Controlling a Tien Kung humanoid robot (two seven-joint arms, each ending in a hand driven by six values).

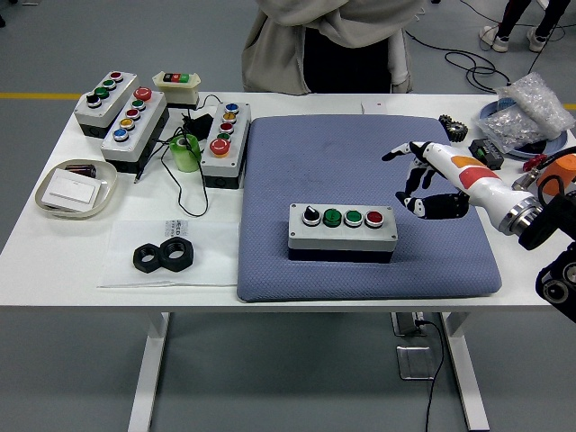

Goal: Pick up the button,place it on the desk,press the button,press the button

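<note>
Button box (pixel 342 229) is sitting flat on the blue pad (pixel 297 153), a bit toward the pad's near edge, with four controls in a row on top: a black knob, two green buttons and a red one at the right end. Nothing is touching it.

Down at about 8 o'clock from the box, off the pad, two black nuts (pixel 163 256) are lying side by side on a clear sheet on the table (pixel 297 297).

Right hand (pixel 430 184) is hovering over the pad at roughly 2 o'clock from the box, near it but clearly apart. Fingers are spread and loose, thumb curling under, and it's holding nothing. The white forearm with the orange patch is running off toward the right edge.

Over at 9 o'clock, near the table's left edge, a tray (pixel 76 189) is holding a white card. Further back, at 10 to 11 o'clock, a green tape roll (pixel 186 153) is sitting beside three more grey boxes (pixel 135 121) full of colored buttons, with a small switch box (pixel 175 85) behind them.

At 1 to 2 o'clock, the far right corner is cluttered with a plastic bag of parts (pixel 526 108) and an orange cup (pixel 562 171).

At 12 o'clock, a person (pixel 328 45) is standing at the far side, hands not visible.
</note>
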